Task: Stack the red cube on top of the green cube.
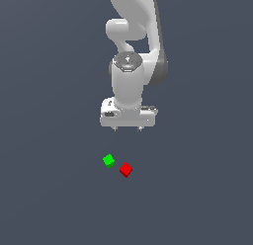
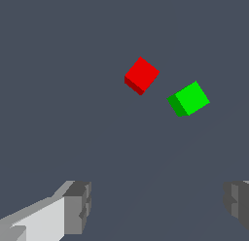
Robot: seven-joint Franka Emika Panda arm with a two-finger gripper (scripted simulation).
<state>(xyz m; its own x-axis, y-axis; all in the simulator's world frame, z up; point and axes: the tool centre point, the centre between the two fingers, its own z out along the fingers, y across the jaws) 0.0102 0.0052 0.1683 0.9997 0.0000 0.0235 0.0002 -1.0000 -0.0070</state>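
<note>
The red cube is lying on the dark grey floor, a plain bright-red block turned corner-on. The same-sized green cube is sitting just beside it, apart, toward the exterior view's left. The gripper is hovering above them, jaws spread wide, holding nothing.

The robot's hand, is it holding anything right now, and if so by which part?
Nothing is held. The hand is open and raised, while the small red cube and small green cube lie apart on the floor.
</note>
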